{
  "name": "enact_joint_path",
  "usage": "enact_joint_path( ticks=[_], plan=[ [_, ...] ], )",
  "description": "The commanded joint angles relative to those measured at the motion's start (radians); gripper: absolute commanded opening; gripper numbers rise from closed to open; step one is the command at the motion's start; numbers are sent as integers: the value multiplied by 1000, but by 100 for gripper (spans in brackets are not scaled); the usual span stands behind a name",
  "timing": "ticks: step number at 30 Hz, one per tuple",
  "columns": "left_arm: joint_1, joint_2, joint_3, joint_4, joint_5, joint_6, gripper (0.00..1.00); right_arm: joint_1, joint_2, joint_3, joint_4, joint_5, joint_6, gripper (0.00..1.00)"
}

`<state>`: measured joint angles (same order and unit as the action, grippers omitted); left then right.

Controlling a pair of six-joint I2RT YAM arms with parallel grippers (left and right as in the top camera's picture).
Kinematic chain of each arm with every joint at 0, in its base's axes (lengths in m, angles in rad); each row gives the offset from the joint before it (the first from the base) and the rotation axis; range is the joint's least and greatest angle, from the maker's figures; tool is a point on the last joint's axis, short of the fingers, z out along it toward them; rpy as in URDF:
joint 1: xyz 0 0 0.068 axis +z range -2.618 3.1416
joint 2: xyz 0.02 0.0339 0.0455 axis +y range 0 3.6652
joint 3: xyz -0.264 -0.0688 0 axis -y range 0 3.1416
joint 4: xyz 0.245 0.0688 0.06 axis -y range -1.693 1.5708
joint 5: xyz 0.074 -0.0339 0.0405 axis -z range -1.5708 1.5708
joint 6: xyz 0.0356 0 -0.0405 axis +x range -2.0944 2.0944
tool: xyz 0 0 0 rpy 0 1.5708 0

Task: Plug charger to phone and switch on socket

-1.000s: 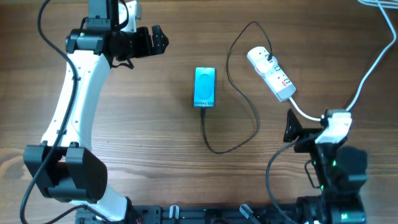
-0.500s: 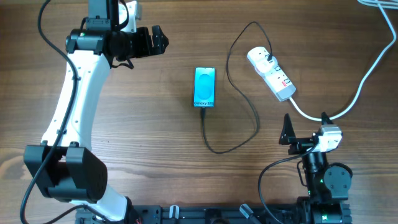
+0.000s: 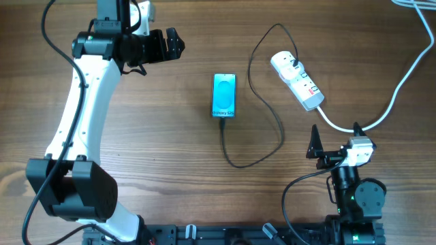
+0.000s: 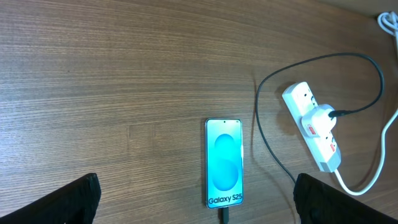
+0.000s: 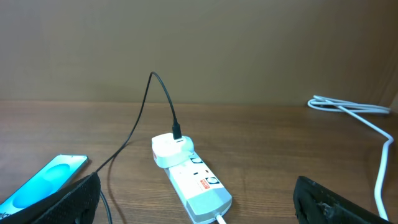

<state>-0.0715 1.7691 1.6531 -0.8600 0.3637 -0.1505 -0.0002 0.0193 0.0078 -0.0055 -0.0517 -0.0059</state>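
The phone [image 3: 224, 95] lies flat mid-table with its cyan screen lit; it also shows in the left wrist view [image 4: 224, 163] and the right wrist view [image 5: 46, 180]. The charger's thin black cable [image 3: 279, 133] runs from the phone's near short edge, where its connector tip [image 4: 224, 214] sits in the phone, in a loop to a white adapter [image 5: 172, 149] on the socket [image 3: 297, 80]. My left gripper [image 3: 176, 43] is open and empty, high at the far left. My right gripper [image 3: 317, 144] is open and empty, near the socket's cord end [image 5: 205, 196].
The socket's thick white cord [image 3: 402, 88] sweeps from the strip's near end to the far right corner, passing beside my right arm. The wooden table [image 3: 157, 136] lies bare between the left arm and the phone.
My right arm has pulled back and down toward its base at the front edge, then held still. The left arm, phone, cable and socket have not moved.
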Motion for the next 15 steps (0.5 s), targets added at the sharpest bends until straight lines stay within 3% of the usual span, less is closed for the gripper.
enact_joint_path(
  ticks=[1,6,15],
  plan=[
    [5,7,-3,3,2,9,100,-5,-14,-3,8,2,-18,100],
    [5,7,-3,-2,1,9,100,-5,-14,-3,8,2,-17,100],
    [4,6,-37,-200,-26,10,100,-5,-14,-3,8,2,-17,100]
  ],
)
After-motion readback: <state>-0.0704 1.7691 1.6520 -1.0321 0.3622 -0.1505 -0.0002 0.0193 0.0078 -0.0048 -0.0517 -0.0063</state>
